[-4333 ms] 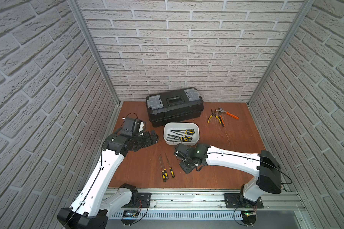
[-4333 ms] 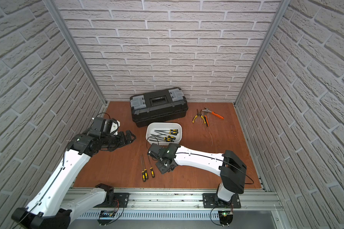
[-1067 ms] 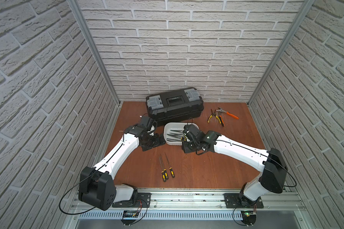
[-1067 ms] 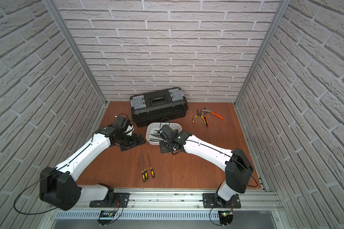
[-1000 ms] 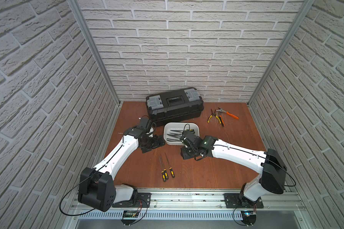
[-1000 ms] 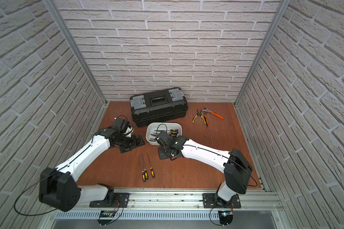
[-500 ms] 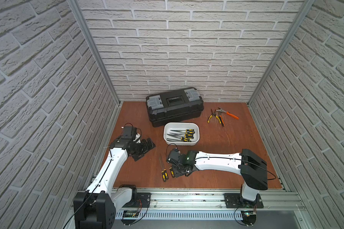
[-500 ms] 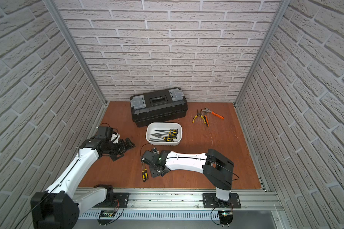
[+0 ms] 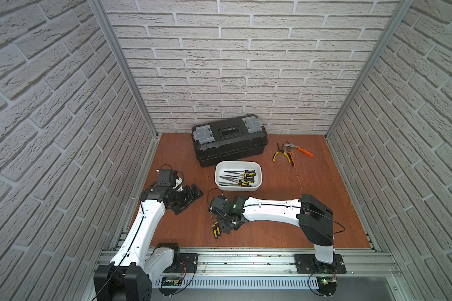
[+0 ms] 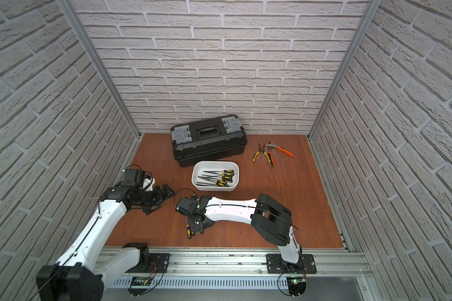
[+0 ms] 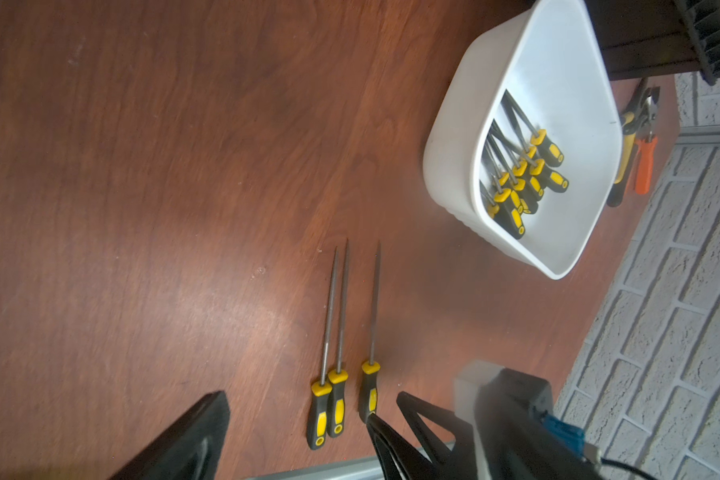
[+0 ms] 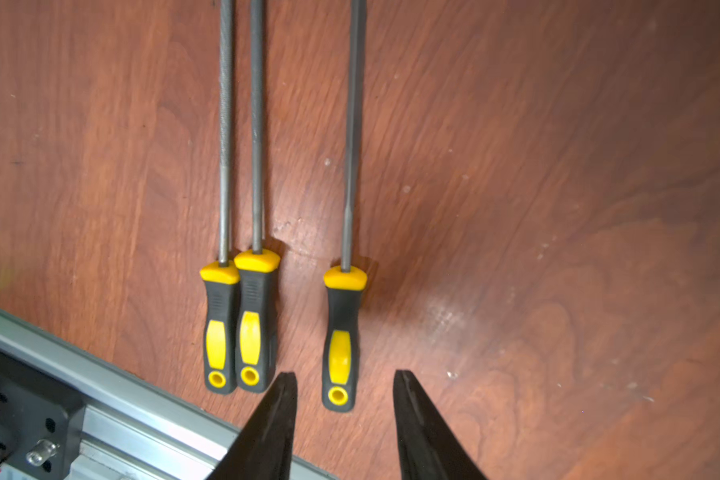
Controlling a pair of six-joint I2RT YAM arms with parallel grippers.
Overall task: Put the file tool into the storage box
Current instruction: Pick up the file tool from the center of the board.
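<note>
File tool (image 12: 341, 316) flat on table (image 12: 558, 208), handle end between the spread, empty tips of right tool (image 12: 344, 374)

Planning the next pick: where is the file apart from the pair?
In the right wrist view the lone file lies flat by the front rail, its handle between the fingers of the open right gripper.

no legible text, no labels, no numbers

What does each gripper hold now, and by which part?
Nothing. The right gripper stands open, jaws flanking the handle of the lone file without touching; the left gripper is open and empty.
</note>
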